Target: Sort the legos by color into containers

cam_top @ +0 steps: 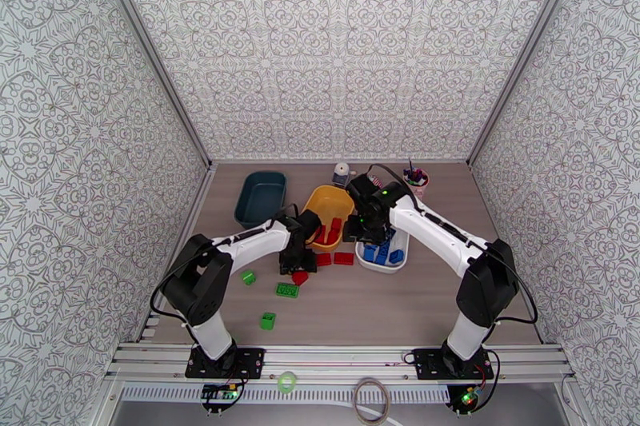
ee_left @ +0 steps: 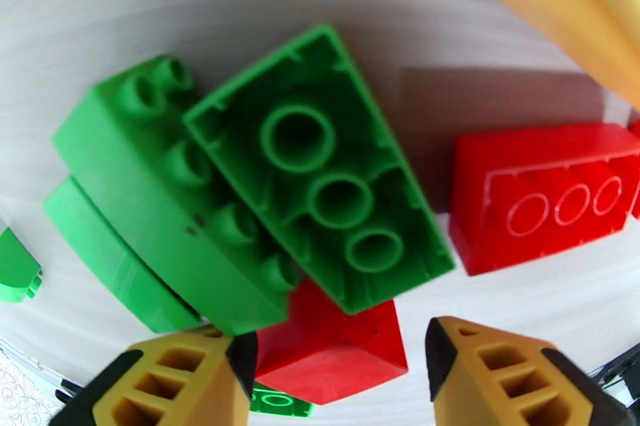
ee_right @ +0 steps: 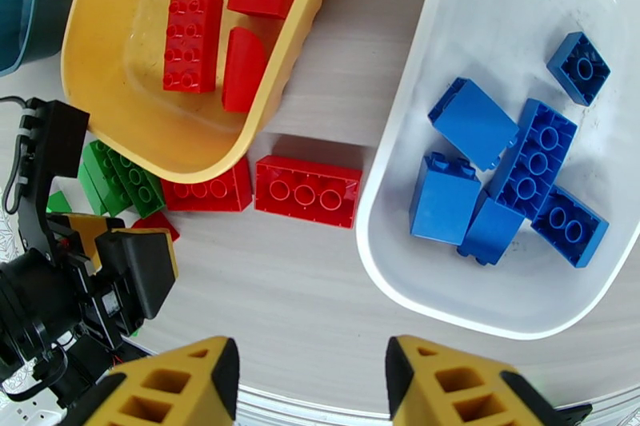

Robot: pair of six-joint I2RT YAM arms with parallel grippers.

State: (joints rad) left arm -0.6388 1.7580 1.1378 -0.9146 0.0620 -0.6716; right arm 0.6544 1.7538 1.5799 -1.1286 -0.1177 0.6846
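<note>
We count 6 blue legos in the white tray and 3 red legos in the yellow tray. The teal tray holds none. Loose reds at yellow's 6 o'clock and green legos at 7 remain on the worktop. Our left end effector and right end effector gape, gripping nothing.

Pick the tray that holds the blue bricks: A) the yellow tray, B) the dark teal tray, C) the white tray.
C: the blue bricks lie inside the white tray, while the yellow tray holds red bricks.
</note>
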